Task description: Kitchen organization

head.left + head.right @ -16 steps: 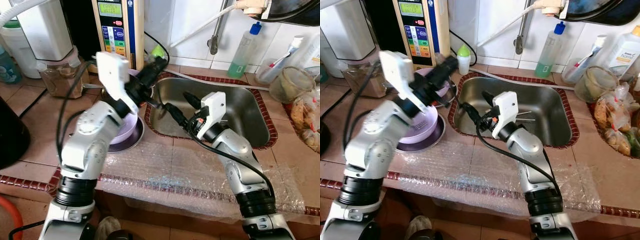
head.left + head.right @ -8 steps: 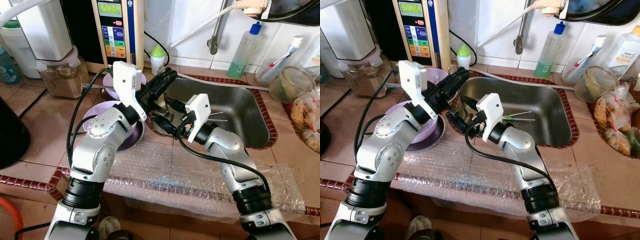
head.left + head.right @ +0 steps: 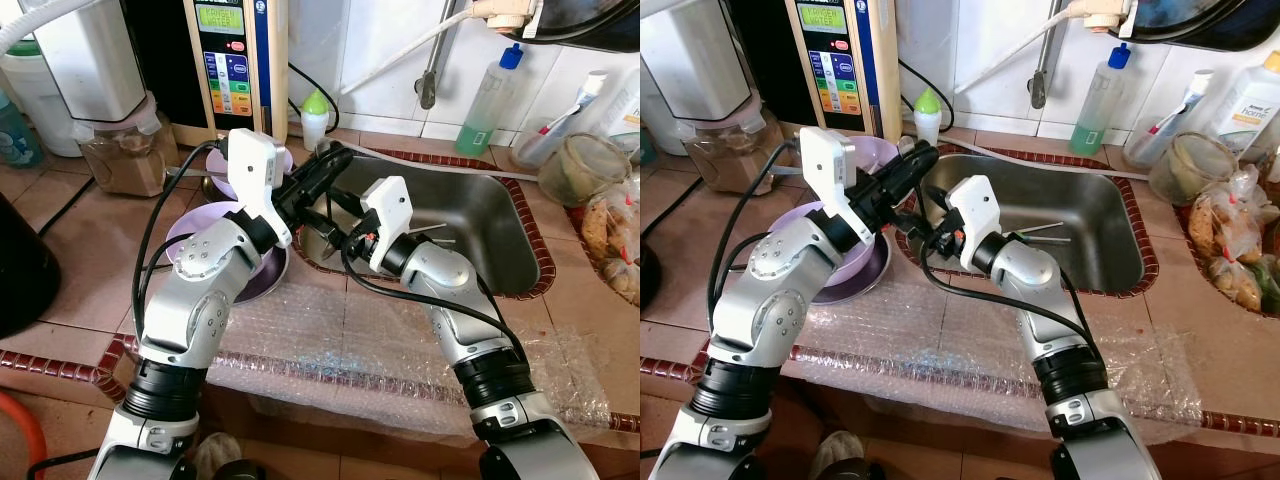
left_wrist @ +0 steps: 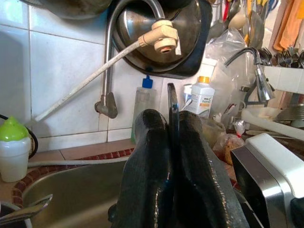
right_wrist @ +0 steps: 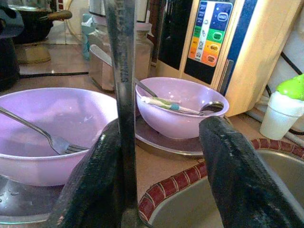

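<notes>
1. A tiled desk (image 3: 70, 240) holds a steel sink (image 3: 480, 230).
2. Two smooth lilac bowls (image 5: 42, 128) sit beside the sink, one holding a fork (image 5: 45, 135).
3. The left tool (image 4: 171, 156), fingers pressed together, pinches a thin flat metal utensil (image 4: 172, 109) over the sink's edge.
4. The right tool (image 5: 161, 166) is spread wide, one finger touching that utensil.
</notes>
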Motion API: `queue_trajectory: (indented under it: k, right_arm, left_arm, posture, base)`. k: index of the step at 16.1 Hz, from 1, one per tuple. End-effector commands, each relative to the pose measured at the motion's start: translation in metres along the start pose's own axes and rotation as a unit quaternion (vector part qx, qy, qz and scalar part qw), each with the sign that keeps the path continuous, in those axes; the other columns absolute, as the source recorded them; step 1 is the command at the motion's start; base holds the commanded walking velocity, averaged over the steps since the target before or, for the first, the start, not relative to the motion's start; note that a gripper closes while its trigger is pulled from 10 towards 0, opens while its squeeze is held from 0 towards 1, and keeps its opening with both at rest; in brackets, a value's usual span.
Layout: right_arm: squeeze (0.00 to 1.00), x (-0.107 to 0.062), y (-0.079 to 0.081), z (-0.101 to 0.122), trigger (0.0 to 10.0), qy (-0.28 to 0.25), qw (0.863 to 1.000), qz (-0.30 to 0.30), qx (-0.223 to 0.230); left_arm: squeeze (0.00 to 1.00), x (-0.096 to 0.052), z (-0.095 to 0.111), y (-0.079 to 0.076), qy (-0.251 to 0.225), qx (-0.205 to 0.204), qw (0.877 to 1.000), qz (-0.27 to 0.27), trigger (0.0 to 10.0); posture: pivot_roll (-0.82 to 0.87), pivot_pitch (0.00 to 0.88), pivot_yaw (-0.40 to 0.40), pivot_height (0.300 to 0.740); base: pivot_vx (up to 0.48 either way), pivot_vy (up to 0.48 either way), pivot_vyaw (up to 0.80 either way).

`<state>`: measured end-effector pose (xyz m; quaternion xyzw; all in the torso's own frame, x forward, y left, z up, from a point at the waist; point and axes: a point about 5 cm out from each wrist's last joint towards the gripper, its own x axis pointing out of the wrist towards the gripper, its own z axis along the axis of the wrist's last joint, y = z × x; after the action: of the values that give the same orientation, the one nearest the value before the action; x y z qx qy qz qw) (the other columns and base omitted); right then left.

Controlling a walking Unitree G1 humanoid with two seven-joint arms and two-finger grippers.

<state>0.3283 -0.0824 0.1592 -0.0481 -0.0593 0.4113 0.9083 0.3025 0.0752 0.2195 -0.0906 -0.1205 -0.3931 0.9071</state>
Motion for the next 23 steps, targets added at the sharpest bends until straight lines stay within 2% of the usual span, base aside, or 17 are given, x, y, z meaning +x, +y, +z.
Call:
queue_trajectory:
  k: [1, 5, 9, 10, 11, 12, 13, 16, 17, 18, 22, 23]
  right_arm:
    - [0.0, -0.001, -0.01, 0.006, 0.0, -0.007, 1.0, -0.014, -0.009]
    - [0.0, -0.007, -0.024, 0.006, 0.0, -0.001, 1.0, -0.031, 0.002]
    - [0.0, -0.008, -0.028, 0.004, 0.0, 0.002, 0.999, -0.048, 0.008]
    - [0.0, -0.008, -0.028, 0.003, 0.0, 0.002, 0.999, -0.048, 0.009]
    - [0.0, -0.008, -0.028, 0.003, 0.0, 0.002, 0.999, -0.051, 0.009]
    - [0.0, -0.008, -0.029, 0.003, 0.0, 0.002, 0.998, -0.056, 0.008]
    - [0.0, -0.008, -0.033, 0.005, 0.0, -0.003, 0.997, -0.073, -0.001]
    - [0.0, -0.009, -0.042, 0.005, 0.0, 0.001, 0.995, -0.102, -0.01]
    - [0.0, -0.01, -0.045, 0.005, 0.0, 0.003, 0.994, -0.113, -0.013]
    - [0.0, -0.01, -0.051, 0.007, 0.0, 0.004, 0.991, -0.129, -0.022]
    - [0.0, -0.011, -0.06, 0.006, 0.0, 0.015, 0.987, -0.155, -0.042]
    - [0.0, -0.013, -0.068, 0.007, 0.0, 0.02, 0.983, -0.174, -0.054]
  left_arm:
    - [0.0, 0.0, -0.001, -0.002, 0.003, 0.012, 1.0, -0.009, 0.0]
    - [0.0, 0.0, -0.004, -0.001, 0.007, 0.015, 1.0, -0.01, 0.0]
    - [0.0, 0.0, -0.008, -0.001, 0.012, 0.02, 1.0, -0.005, 0.0]
    - [0.0, 0.0, -0.009, -0.001, 0.013, 0.019, 1.0, -0.005, 1.3]
    - [0.0, 0.0, -0.01, -0.001, 0.015, 0.02, 1.0, -0.005, 2.0]
    - [0.0, -0.001, -0.012, -0.001, 0.02, 0.029, 0.999, -0.005, 9.1]
    - [0.0, -0.001, -0.013, 0.0, 0.021, 0.033, 0.999, -0.003, 10.0]
    - [0.0, -0.001, -0.014, 0.0, 0.025, 0.045, 0.999, -0.002, 10.0]
    - [0.13, -0.001, -0.015, 0.002, 0.028, 0.05, 0.998, 0.005, 10.0]
    - [1.0, -0.002, -0.017, 0.001, 0.031, 0.052, 0.998, 0.002, 10.0]
    - [1.0, -0.002, -0.017, 0.002, 0.026, 0.06, 0.998, 0.009, 10.0]
    - [1.0, -0.003, -0.016, 0.003, 0.023, 0.069, 0.997, 0.017, 10.0]
  posture:
    - [0.02, 0.0, -0.005, 0.74]
    - [0.02, 0.0, -0.005, 0.74]
    - [0.01, 0.0, -0.003, 0.74]
    - [0.01, 0.0, -0.003, 0.74]
    - [0.01, 0.0, 0.0, 0.74]
    - [0.01, 0.0, 0.0, 0.74]
    - [0.01, 0.0, 0.003, 0.74]
    - [0.01, 0.0, 0.004, 0.74]
    - [0.01, 0.0, 0.004, 0.74]
    - [0.01, 0.0, 0.005, 0.74]
    - [0.01, 0.0, 0.003, 0.74]
    - [0.01, 0.0, 0.003, 0.74]
  base:
    - [0.0, 0.0, 0.0]
    - [0.0, 0.0, 0.0]
    - [0.0, 0.0, 0.0]
    - [0.0, 0.0, 0.0]
    - [0.0, 0.0, 0.0]
    - [0.0, 0.0, 0.0]
    - [0.0, 0.0, 0.0]
    - [0.0, 0.0, 0.0]
    - [0.0, 0.0, 0.0]
    - [0.0, 0.0, 0.0]
    - [0.0, 0.0, 0.0]
    - [0.0, 0.0, 0.0]
